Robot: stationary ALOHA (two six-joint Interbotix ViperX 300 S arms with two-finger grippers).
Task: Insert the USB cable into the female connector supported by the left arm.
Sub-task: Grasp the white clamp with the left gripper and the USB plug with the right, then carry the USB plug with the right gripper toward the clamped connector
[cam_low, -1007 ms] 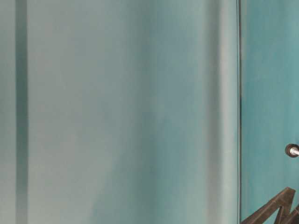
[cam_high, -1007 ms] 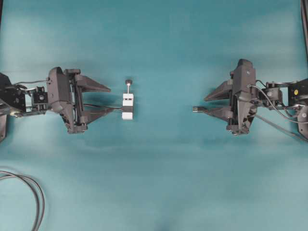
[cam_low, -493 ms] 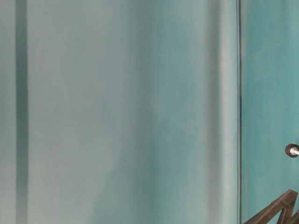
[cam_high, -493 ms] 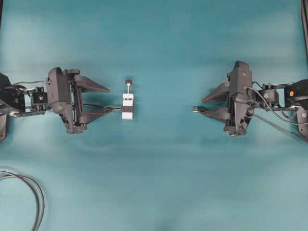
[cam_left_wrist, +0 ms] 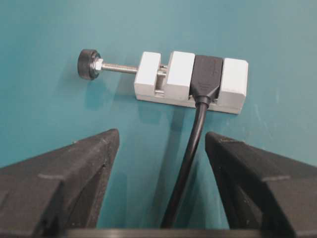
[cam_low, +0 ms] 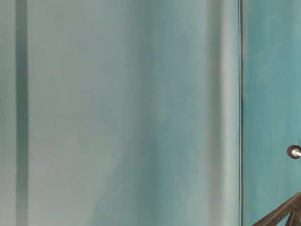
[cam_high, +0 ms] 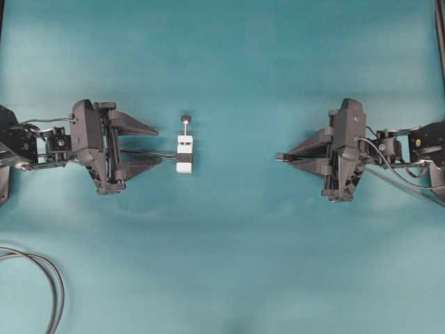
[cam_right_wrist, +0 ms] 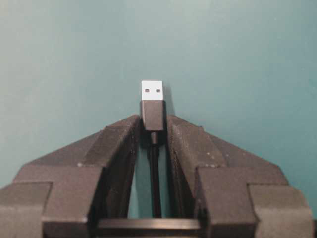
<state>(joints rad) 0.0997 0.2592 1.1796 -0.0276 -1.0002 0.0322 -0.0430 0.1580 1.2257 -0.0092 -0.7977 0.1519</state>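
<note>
The USB cable [cam_right_wrist: 152,115] lay on the table [cam_high: 236,264], its plug pinched between the fingertips of the right hand [cam_right_wrist: 152,130], metal tip protruding. The female connector [cam_left_wrist: 208,75] sat clamped in its white block, well apart. The left hand [cam_left_wrist: 161,148] stood released, straddling the connector's tail. Pick-up, support and insertion remained outstanding.
</note>
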